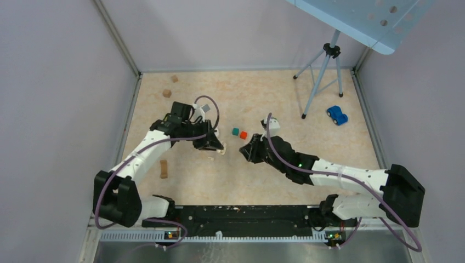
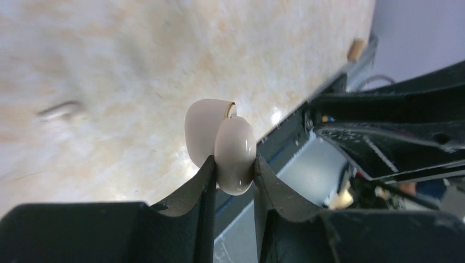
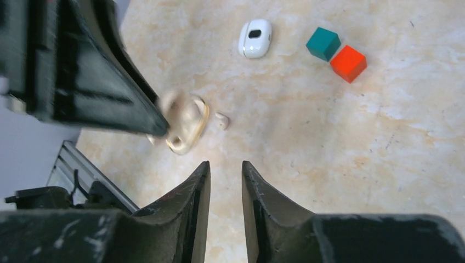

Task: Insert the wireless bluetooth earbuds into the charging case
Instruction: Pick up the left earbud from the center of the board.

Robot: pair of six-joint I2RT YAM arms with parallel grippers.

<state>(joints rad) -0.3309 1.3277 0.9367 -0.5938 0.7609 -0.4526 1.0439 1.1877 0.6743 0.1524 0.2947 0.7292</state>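
Observation:
My left gripper [image 2: 233, 159] is shut on one shell of the cream-beige charging case [image 2: 234, 142]. The case stands hinged open, its other shell beside the left finger. From above, the left gripper [image 1: 215, 144] holds the case [image 1: 222, 148] well above the table's middle. In the right wrist view the case [image 3: 186, 123] is blurred at the left finger's tip. A tiny pale piece that looks like an earbud [image 3: 221, 120] lies just right of the case. Another small white piece [image 1: 210, 159] lies near the case. My right gripper [image 3: 225, 164] [image 1: 247, 150] is only slightly open and empty, short of the case.
A teal cube [image 3: 323, 44] and a red cube [image 3: 348, 63] sit together beyond the right gripper. A white rounded piece with a dark oval [image 3: 255, 38] lies near them. Tan wooden blocks [image 1: 163, 169] [image 1: 166, 93], a blue toy car [image 1: 337, 115] and a tripod [image 1: 323, 71] stand around.

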